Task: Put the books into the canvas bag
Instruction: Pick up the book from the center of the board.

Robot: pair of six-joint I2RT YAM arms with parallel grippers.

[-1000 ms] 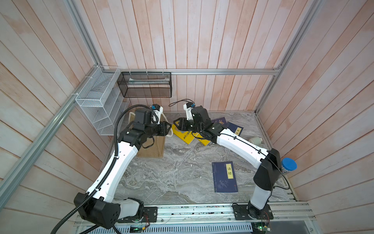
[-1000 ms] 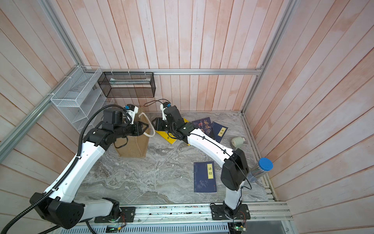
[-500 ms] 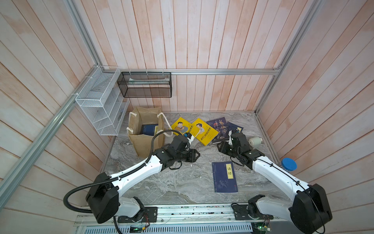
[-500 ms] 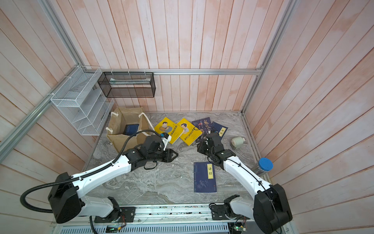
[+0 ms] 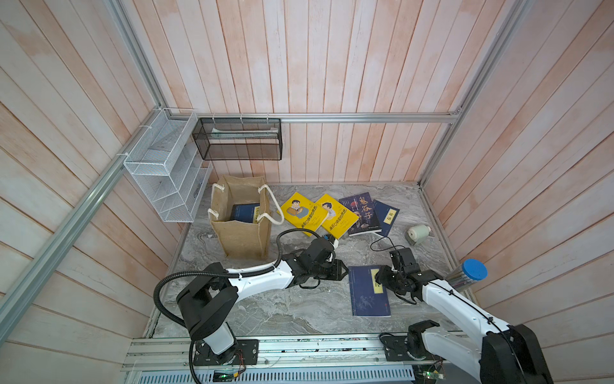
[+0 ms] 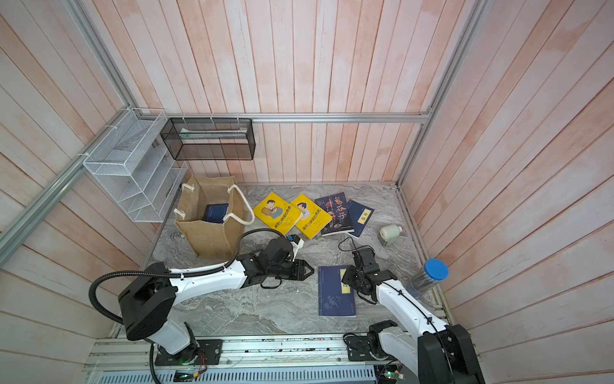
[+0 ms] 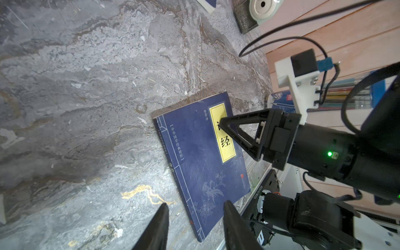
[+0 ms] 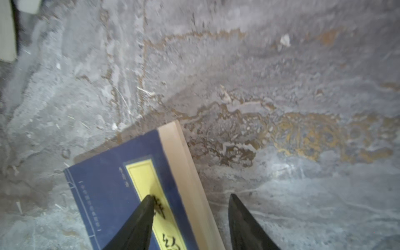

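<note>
Both arms have swung down from the canvas bag, upright at the back left of the bench, to the navy book lying flat out front. The right pincer is apart, straddling the page edge by the yellow label. The left pincer is apart at the spine, gripping nothing. A second navy book sits inside the bag.

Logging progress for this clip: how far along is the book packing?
Done: one navy book sits inside the canvas bag. In hand: the right gripper, open, straddles the page edge of the front navy book; the left gripper is open beside it. Left: that book plus four at the back, two yellow books, a dark portrait book and a navy one.
</note>
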